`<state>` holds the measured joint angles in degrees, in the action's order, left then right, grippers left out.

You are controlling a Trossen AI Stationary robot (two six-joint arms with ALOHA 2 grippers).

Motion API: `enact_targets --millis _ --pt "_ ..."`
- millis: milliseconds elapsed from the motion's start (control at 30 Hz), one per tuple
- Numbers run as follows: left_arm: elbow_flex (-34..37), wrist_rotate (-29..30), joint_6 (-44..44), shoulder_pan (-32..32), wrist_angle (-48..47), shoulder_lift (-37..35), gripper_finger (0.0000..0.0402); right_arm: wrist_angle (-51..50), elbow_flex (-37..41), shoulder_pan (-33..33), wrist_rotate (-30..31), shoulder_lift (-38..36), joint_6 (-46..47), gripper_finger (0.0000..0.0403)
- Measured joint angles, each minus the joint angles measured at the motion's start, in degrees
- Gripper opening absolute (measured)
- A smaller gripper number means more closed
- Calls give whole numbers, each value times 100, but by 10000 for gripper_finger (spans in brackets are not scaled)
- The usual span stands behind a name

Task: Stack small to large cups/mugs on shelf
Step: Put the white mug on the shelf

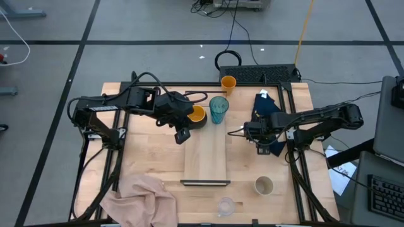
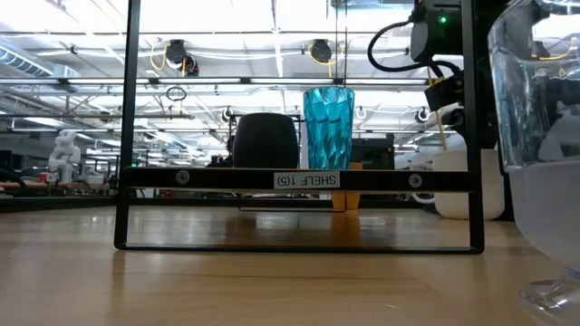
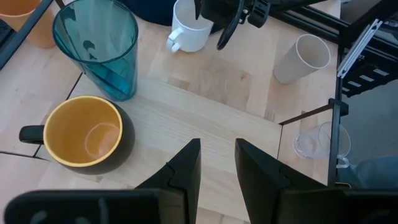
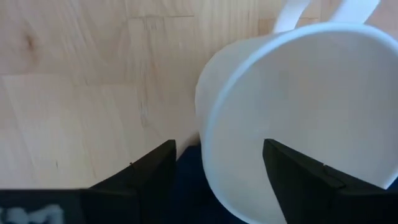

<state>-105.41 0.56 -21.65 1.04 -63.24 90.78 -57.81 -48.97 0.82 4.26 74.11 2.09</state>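
The shelf (image 1: 205, 154) lies mid-table. At its far end stand the teal tumbler (image 1: 219, 109) and the dark mug with a yellow inside (image 1: 197, 115). My left gripper (image 1: 182, 132) hovers just near of the dark mug, slightly open and empty (image 3: 214, 168). The white handled mug (image 4: 298, 106) stands upright at the right. My right gripper (image 4: 214, 168) points down over it, open, with one finger outside the wall and one over the mug's inside. The small orange cup (image 1: 228, 82), the beige cup (image 1: 264, 185) and the clear glass (image 1: 226, 205) stand apart on the table. My right gripper comes at the white mug from above and straddles its wall (image 4: 202, 146) on the side away from the handle. A gap shows between the outer finger (image 4: 152, 165) and the wall. I cannot tell whether the inner finger touches the mug.
A dark blue cloth (image 1: 270, 108) lies under and beside the white mug. A pink cloth (image 1: 142, 198) is heaped at the near left corner. A keyboard (image 1: 259, 74) sits past the far edge. Black frame rails (image 1: 293, 126) run along the table's sides.
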Motion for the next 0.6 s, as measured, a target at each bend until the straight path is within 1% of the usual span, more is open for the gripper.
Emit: enact_targets --millis 67,167,300,367,400,467,600 --pt "0 4 -2 0 1 0 99 30 0 0 0 0 -26 208" --pt "0 53 -4 0 2 0 99 73 0 0 -2 0 -20 164" --pt "0 107 -7 0 2 0 99 85 0 0 -42 0 -20 83" --pt "0 104 -7 0 2 0 99 114 0 0 -206 2 -29 36" --pt "0 106 -7 0 2 0 99 148 0 0 -288 2 -34 18" --pt "0 106 -8 0 2 0 99 219 1 0 -424 2 9 10" --pt "0 107 -11 0 2 0 99 276 0 0 -440 0 67 5"
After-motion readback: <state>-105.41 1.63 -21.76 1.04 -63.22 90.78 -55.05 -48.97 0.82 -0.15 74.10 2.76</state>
